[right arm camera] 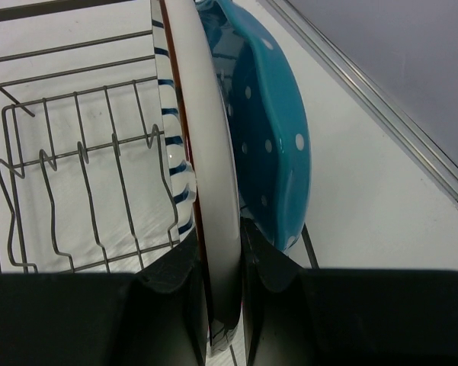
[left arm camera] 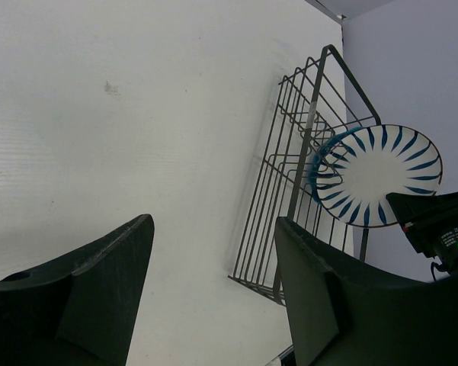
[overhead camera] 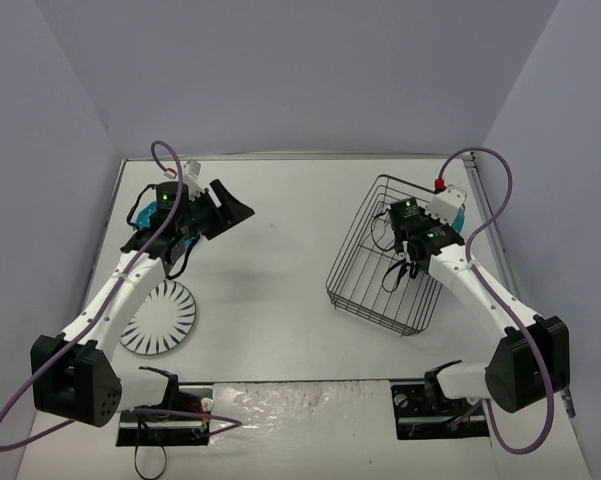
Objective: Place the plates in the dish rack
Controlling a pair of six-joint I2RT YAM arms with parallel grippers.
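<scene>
My right gripper (right arm camera: 222, 259) is shut on the rim of a white plate edged in reddish brown (right arm camera: 213, 175), holding it on edge inside the black wire dish rack (right arm camera: 84, 191). A teal dotted plate (right arm camera: 267, 130) stands right beside it. From the left wrist a striped plate (left arm camera: 377, 175) shows upright at the far end of the rack (left arm camera: 305, 152). My left gripper (overhead camera: 232, 215) hangs open and empty at the far left, over another teal plate (overhead camera: 140, 215). A second striped plate (overhead camera: 158, 318) lies flat by the left arm.
The rack (overhead camera: 390, 255) sits angled on the right half of the white table (overhead camera: 280, 280). Grey walls close in the back and both sides. The arm bases stand at the near edge.
</scene>
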